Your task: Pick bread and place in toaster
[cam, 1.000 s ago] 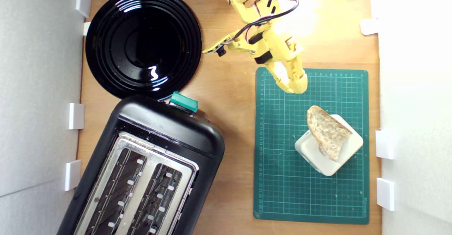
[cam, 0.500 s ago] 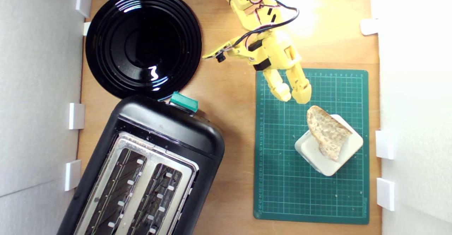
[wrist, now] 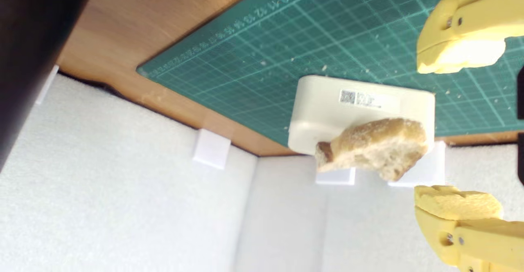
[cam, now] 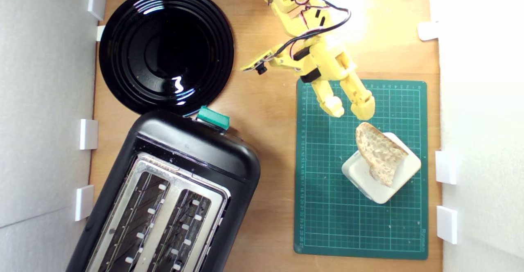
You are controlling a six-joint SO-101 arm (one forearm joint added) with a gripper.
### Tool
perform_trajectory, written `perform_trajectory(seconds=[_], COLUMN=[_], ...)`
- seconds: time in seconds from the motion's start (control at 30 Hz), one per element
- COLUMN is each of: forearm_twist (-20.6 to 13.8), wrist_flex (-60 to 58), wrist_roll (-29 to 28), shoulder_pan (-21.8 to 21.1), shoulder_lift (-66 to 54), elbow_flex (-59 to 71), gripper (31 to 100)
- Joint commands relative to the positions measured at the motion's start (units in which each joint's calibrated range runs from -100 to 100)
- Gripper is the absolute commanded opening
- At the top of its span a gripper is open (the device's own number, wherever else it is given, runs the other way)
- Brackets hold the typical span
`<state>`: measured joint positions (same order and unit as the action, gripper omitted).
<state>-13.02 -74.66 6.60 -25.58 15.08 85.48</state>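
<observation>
While gripper (cam: pixel 348 110) hangs spread and empty, right of centre, bread (cam: pixel 379 152) leaning on block (cam: pixel 395 182) risks toppling if nudged.

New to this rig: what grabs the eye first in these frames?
The big glossy black toaster fills the exterior view's lower left, its two slots empty, with a round black plate just above it. On the green cutting mat at the exterior view's right, the bread slice leans on a cream-white block. The yellow end effector hangs open just short of the bread.
</observation>
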Motion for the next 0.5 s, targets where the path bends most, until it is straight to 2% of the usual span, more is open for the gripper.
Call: perform_trajectory(seconds=[0.0, 0.37, 0.47], forearm_twist=[-0.13, -0.31, -0.31], wrist_flex=[-1.70, -1.79, -1.79], wrist_roll=[-0.45, -0.66, -3.85], shoulder_pan=[-0.44, -0.20, -0.28], shoulder_lift=[-0.19, -0.27, -0.19], elbow_flex=[-1.28, -1.28, -1.46], gripper=[90.3, 90.3, 90.3])
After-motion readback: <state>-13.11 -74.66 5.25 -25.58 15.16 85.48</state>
